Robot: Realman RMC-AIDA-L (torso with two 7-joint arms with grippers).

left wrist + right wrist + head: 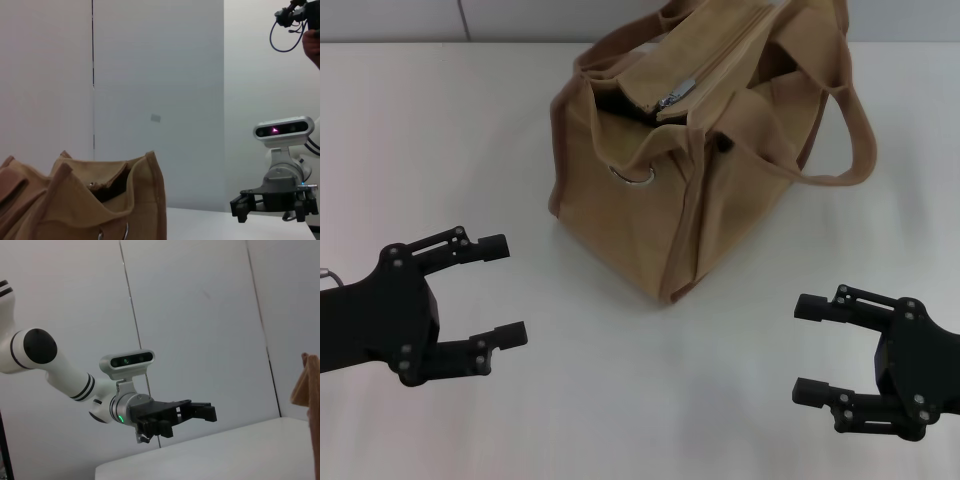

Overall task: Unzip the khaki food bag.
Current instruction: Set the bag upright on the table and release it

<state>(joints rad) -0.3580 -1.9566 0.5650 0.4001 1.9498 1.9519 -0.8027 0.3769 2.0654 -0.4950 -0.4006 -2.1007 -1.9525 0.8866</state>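
On the white table (470, 130), left hand (500, 290) and right hand (810, 350) gape wide, empty, near the khaki food bag (670, 180).

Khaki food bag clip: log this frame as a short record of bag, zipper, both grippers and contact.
bag: khaki food bag upright on white table
zipper: silver pull at near end of top, looks closed
left gripper: open, low, left of bag
right gripper: open, low, right of bag
contact: none
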